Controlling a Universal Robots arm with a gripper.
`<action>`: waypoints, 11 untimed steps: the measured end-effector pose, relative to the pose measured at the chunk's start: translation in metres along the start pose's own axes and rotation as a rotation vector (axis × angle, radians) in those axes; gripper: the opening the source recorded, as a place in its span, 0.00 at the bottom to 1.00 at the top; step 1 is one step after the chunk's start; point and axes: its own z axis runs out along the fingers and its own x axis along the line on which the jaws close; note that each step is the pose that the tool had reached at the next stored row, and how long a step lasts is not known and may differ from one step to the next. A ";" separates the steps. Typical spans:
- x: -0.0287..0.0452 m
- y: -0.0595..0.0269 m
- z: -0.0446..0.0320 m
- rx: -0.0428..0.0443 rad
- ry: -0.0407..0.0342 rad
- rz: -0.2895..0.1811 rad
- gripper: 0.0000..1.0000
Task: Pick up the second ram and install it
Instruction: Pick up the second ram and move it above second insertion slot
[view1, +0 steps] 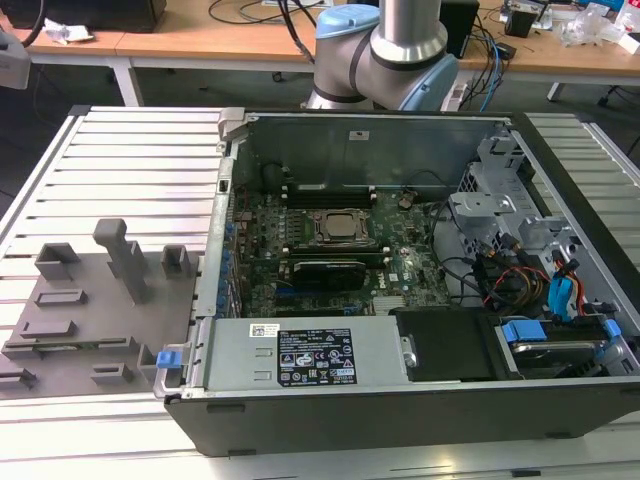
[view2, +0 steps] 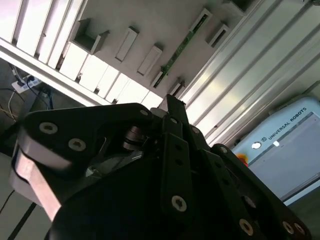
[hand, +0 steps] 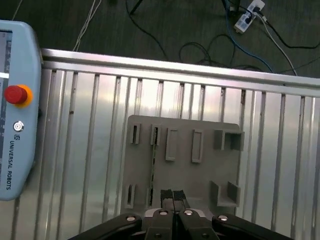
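In the exterior view the arm shows at twelve o'clock. It has a rounded grey joint housing, with a brushed silver tube at the housing's twelve o'clock and a pale blue end cap at its ten o'clock. In both wrist views the gripper is matte black. It is built of flat linkage bars studded with round silver-headed screws. Its narrow fingers end in squared tips.

Bright, even light — perhaps overhead — glare on table slats.
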 end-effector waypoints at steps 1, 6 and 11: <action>0.0000 0.0000 0.0003 0.0008 -0.0012 0.027 0.11; 0.0000 0.0000 0.0011 0.0035 -0.0055 0.126 0.11; 0.0000 -0.0001 0.0017 0.0062 -0.0097 0.219 0.11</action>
